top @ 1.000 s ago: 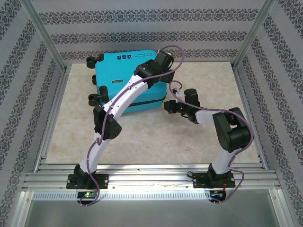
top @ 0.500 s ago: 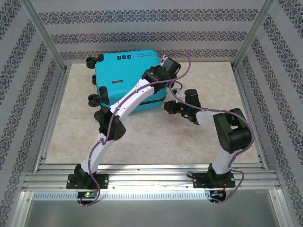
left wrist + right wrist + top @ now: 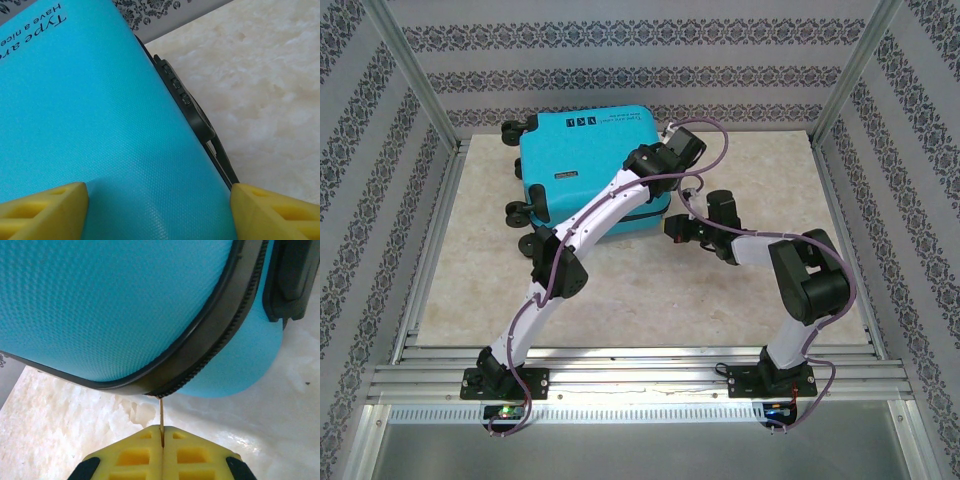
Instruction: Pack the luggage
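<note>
The luggage (image 3: 575, 160), a turquoise hard-shell suitcase, lies closed and flat at the back of the table. My left gripper (image 3: 665, 152) hovers over its right edge. In the left wrist view the left gripper (image 3: 159, 202) is open. Its yellow fingers (image 3: 45, 207) stand wide apart over the textured shell (image 3: 100, 110), beside the black lock strip (image 3: 187, 102). My right gripper (image 3: 672, 228) sits at the case's near right corner. There the right gripper (image 3: 162, 434) is shut on a thin golden zipper pull (image 3: 161, 412) hanging from the black zipper band (image 3: 220, 335).
Black wheels (image 3: 518, 210) stick out on the suitcase's left side. A black fitting (image 3: 292, 280) sits on the shell near the zipper corner. Patterned walls and metal posts (image 3: 415, 75) enclose the beige marbled tabletop (image 3: 650, 290), with open surface in front of the case.
The left arm's wrist has swung right and slightly nearer, with the gripper still over the lid's right edge. The right arm has stayed put on the zipper pull.
</note>
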Robot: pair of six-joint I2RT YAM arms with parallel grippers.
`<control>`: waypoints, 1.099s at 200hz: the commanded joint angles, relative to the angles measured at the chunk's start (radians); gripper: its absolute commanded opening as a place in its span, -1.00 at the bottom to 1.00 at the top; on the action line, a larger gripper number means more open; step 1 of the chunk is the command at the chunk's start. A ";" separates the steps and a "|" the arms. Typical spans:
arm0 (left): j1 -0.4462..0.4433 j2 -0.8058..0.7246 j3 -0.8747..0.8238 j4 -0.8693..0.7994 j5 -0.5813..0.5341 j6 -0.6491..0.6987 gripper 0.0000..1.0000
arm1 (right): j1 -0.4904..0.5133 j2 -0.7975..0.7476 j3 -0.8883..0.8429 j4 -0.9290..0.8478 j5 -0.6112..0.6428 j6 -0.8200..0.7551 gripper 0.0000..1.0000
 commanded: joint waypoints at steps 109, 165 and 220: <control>-0.005 -0.400 -0.648 0.024 0.002 0.020 0.23 | 0.267 -0.133 -0.130 0.090 0.488 -0.166 -1.00; 0.019 -0.545 -0.886 0.086 0.012 -0.002 0.22 | 0.267 -0.167 -0.127 0.092 0.682 -0.209 -1.00; 0.039 -0.563 -0.927 0.100 0.009 0.003 0.19 | 0.246 -0.195 -0.128 0.141 0.721 -0.225 -1.00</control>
